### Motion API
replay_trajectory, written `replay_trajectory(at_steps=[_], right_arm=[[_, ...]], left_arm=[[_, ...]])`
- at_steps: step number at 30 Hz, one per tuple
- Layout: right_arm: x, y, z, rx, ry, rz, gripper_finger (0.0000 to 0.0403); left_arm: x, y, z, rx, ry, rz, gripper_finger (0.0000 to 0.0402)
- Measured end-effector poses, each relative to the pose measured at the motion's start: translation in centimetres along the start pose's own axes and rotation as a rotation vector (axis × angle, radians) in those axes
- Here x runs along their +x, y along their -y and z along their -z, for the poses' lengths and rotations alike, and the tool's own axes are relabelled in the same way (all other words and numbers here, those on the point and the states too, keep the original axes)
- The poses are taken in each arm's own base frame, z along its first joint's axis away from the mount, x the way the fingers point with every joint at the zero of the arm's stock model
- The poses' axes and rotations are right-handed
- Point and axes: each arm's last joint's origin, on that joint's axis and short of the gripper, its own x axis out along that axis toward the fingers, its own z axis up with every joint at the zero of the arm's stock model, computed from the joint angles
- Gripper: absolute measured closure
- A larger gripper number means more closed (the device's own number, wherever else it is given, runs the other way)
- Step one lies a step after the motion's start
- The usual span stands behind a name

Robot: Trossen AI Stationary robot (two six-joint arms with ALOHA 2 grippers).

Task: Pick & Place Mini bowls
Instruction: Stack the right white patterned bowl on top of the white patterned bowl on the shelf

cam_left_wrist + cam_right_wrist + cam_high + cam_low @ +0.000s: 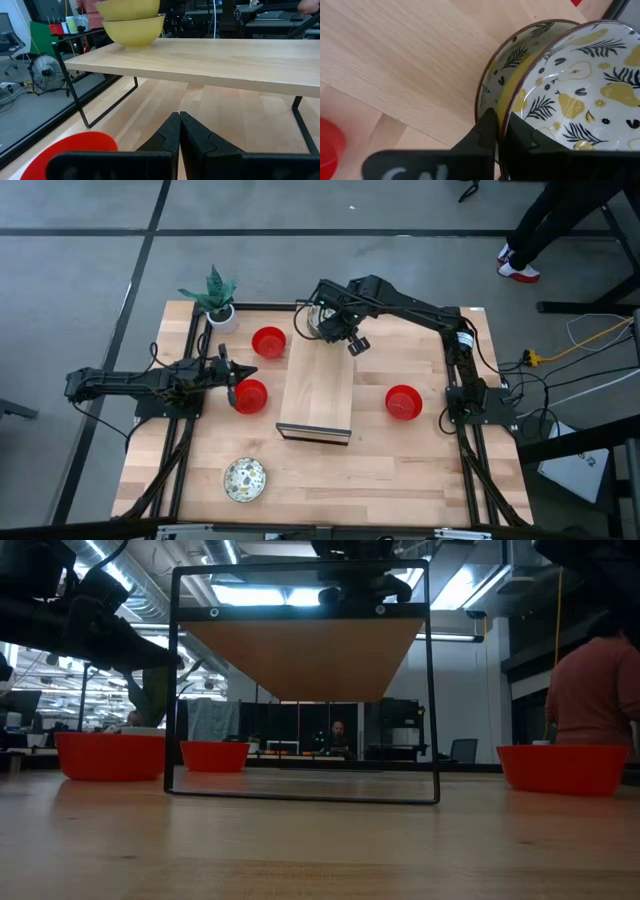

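2 patterned bowls, nested, sit on the raised wooden shelf at its far end. The right gripper pinches the upper bowl's rim, its arm reaching in from the table's right edge. 3 red bowls and 1 patterned bowl rest on the table. The left gripper, fingers pressed together, hovers over a red bowl.

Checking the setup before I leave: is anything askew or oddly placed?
Two patterned bowls on the wooden riser sit nested unevenly, the upper one tilted. The right pincer grips its rim. Nothing spilled.
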Motion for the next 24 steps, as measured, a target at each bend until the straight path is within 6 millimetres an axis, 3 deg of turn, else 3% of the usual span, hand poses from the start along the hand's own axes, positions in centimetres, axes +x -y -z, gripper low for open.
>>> replay_trajectory(at_steps=[24], right_arm=[[-0.09,0.04,-0.31,0.008,0.026,0.013,0.0388]], left_arm=[[0.0,0.0,0.0,0.0,0.0,0.0,0.0398]])
